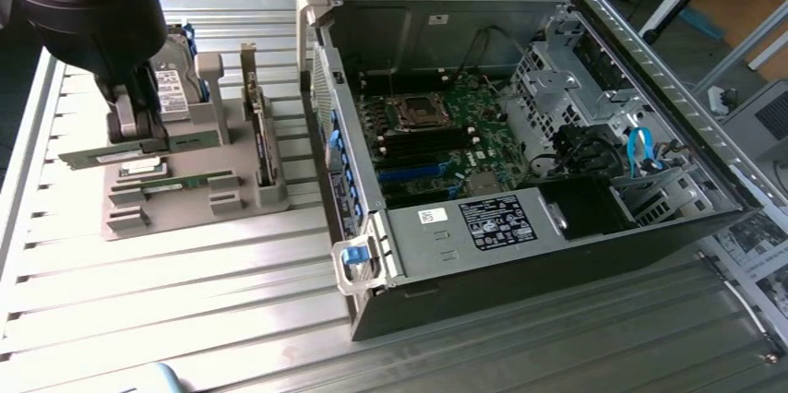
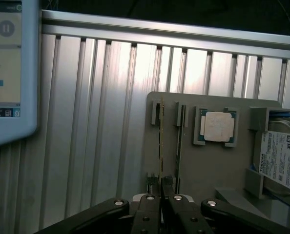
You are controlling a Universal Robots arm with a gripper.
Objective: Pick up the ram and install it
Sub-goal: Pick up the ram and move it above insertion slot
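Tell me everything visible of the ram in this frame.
The ram is a long, thin green board, edge-on in the wrist view, upright on its long edge above the slotted posts of the grey holder, beside the CPU chip. The fingers are shut on it. It is out of the slots.

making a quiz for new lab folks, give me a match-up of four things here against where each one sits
Things
1. thin green ram stick
2. square silver cpu chip
3. silver hard drive with a white label
4. black open computer case

Places
A. flat in a square pocket of the grey plastic holder
B. on the exterior view's right, green motherboard exposed
C. on edge above the holder, pinched by the hand
D. in grey brackets beside the cpu pocket

Pairs: 1-C, 2-A, 3-D, 4-B
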